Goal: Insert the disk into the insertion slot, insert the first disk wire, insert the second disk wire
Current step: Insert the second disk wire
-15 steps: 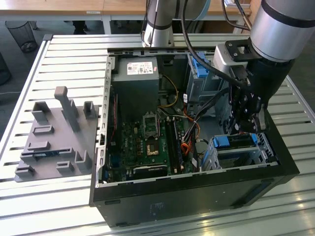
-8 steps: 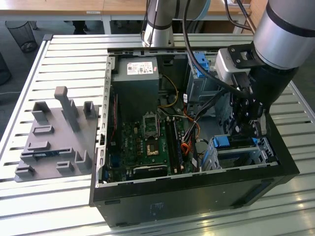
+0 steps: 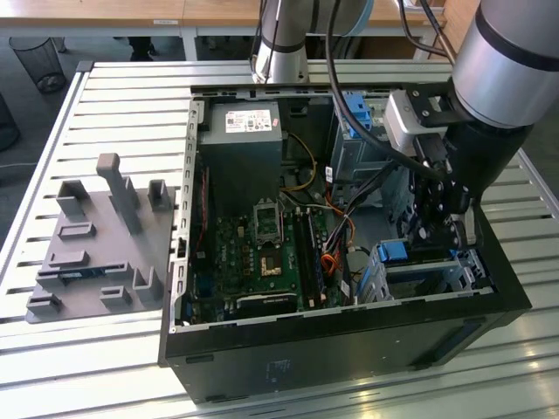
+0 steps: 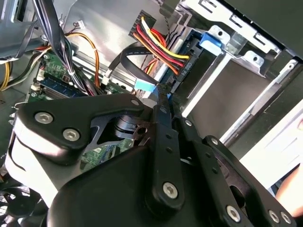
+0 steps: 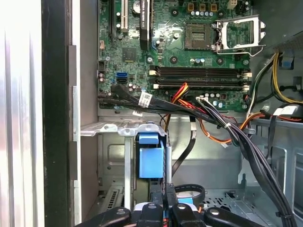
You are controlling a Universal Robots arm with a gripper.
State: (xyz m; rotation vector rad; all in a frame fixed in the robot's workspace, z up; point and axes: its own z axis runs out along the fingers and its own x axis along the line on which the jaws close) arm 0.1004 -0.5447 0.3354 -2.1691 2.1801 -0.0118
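Overhead, the jaws (image 4: 163, 92) pinched shut on a blue-tipped connector (image 4: 162, 93) inside the open computer case (image 3: 349, 367), which sat on a slatted metal bench (image 3: 105, 96); a wire wastebasket (image 3: 39, 61) stood behind.

A green motherboard (image 5: 189, 52) lies above a blue carrier tab (image 5: 150, 158); black cables (image 5: 222, 130) cross between them.

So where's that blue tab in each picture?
Exterior view: blue tab on the silver cage, toward the exterior view's right.
First wrist view: blue tab at the cage's rim.
Second wrist view: blue tab beside the red-yellow wires.
Shared landmark: the green board.
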